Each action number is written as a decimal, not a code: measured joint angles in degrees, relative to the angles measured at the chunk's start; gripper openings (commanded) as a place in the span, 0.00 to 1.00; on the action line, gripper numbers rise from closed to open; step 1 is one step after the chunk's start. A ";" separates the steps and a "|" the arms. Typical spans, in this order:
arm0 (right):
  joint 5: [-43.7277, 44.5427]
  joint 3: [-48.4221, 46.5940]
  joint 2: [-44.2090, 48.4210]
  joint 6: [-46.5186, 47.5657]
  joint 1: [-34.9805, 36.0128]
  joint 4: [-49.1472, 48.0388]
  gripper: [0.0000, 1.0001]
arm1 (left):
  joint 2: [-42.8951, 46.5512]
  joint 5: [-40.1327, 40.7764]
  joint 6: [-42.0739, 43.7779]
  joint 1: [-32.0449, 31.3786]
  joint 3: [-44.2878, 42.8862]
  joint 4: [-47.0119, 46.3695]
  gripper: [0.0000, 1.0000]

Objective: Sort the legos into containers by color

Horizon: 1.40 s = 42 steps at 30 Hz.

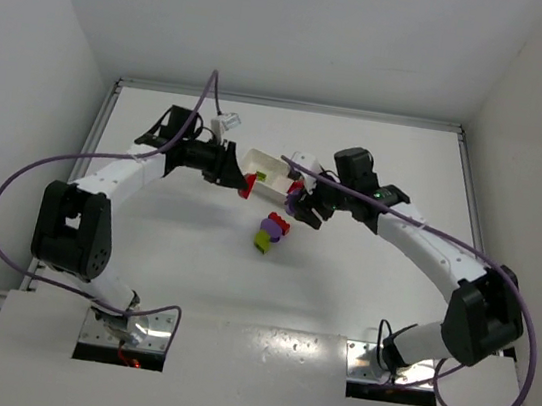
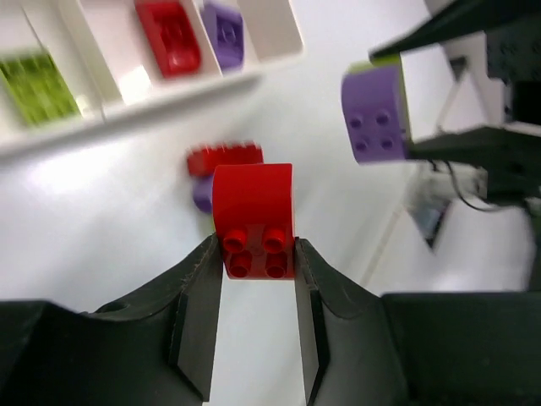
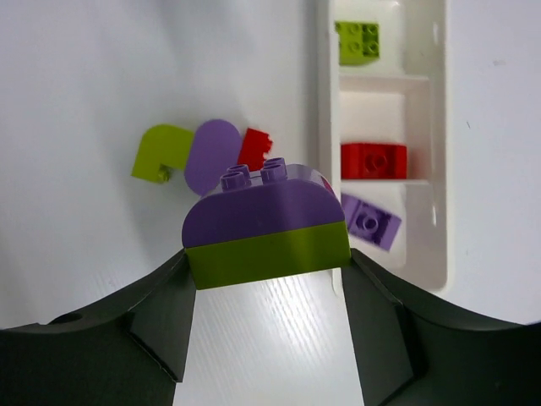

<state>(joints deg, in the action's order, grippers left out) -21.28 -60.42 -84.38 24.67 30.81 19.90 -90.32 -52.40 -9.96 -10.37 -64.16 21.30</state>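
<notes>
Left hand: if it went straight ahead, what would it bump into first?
Probably the little flat red plastic brick lying loose just past the rounded red brick that the left hand holds. How far away it is, is unclear.

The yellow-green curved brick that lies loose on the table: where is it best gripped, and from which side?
Probably from straight above, on the leg of the yellow-green curved brick that points away from the purple rounded brick. That leg looks narrow, with room on both sides; the other end lies close against the purple one, leaving little gap for a finger.
</notes>
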 measured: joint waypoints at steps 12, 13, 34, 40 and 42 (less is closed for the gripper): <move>3.13 4.70 7.69 -8.28 -7.13 3.06 0.00 | -18.05 21.22 -2.82 -12.87 -16.22 -8.96 0.05; 3.13 4.72 7.89 -8.48 -7.45 3.15 0.00 | -19.41 22.12 -2.82 -13.31 -16.81 -8.90 0.05; 2.75 4.70 7.28 -9.68 -8.57 2.84 0.00 | -28.35 26.67 -3.41 -15.26 -23.39 -9.53 0.59; 1.20 4.00 4.96 -9.46 -8.22 2.43 0.00 | -21.29 18.47 -5.20 -14.36 -15.58 -10.88 0.81; 1.03 3.34 3.78 -9.20 -7.96 2.40 0.00 | -18.18 13.14 -6.43 -13.73 -14.45 -11.65 0.81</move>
<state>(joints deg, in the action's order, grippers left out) -20.25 -57.08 -80.60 15.46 22.85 22.31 -108.51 -39.27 -16.38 -24.10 -78.61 9.65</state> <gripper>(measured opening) 0.645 0.811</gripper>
